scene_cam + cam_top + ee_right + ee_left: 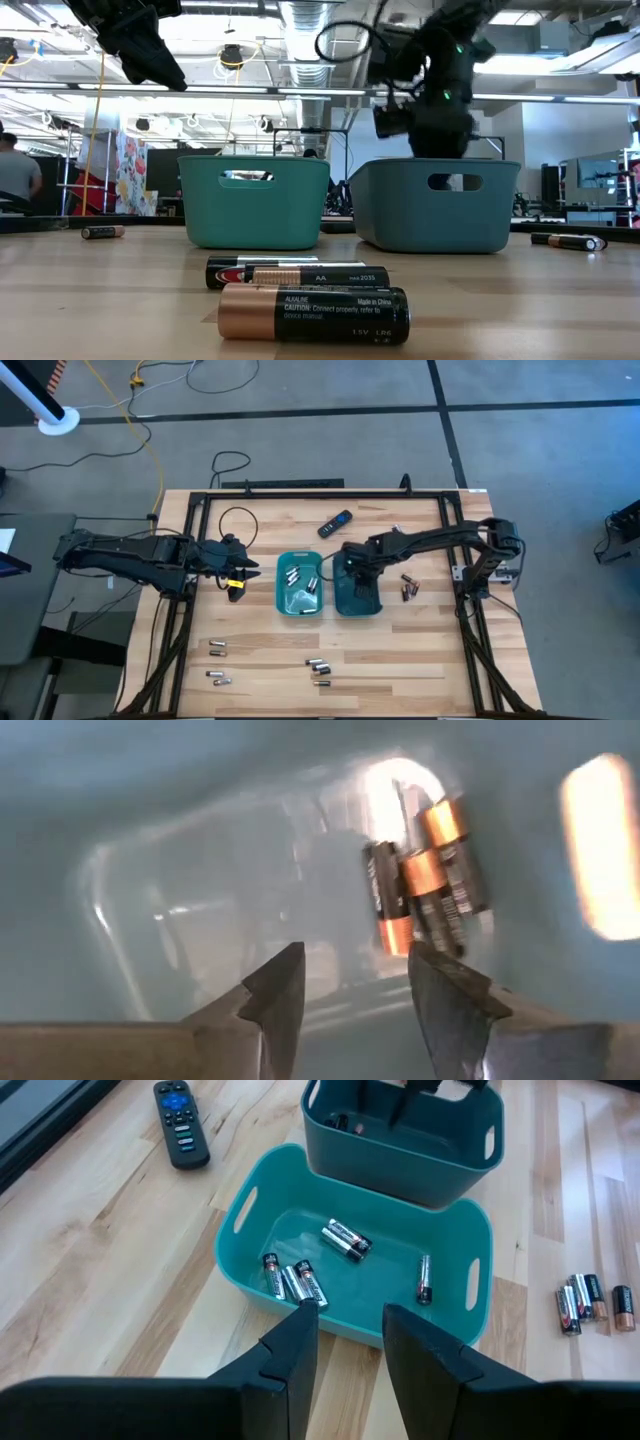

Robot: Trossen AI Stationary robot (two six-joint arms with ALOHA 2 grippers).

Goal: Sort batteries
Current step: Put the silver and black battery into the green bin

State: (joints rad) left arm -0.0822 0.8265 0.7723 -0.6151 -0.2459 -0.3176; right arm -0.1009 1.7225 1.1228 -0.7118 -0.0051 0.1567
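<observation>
Two teal trays stand mid-table: the left tray (298, 586) holds several silvery-grey batteries (345, 1240), the right tray (356, 592) holds dark coppery-ended batteries (425, 885) on its floor. Loose batteries lie on the wood: a group near the near edge (318, 668), four left of it (217, 648), some right of the trays (408, 588). My left gripper (345, 1325) is open and empty, left of the left tray. My right gripper (350, 975) is open, reaching down inside the right tray, its fingertips just short of the coppery-ended batteries.
A black remote (335, 523) with a blue button lies toward the far edge. A black cable loops on the far left of the table (236, 520). Dark frame rails run along the table's sides (470, 610). Bare wood shows between the near batteries and the trays.
</observation>
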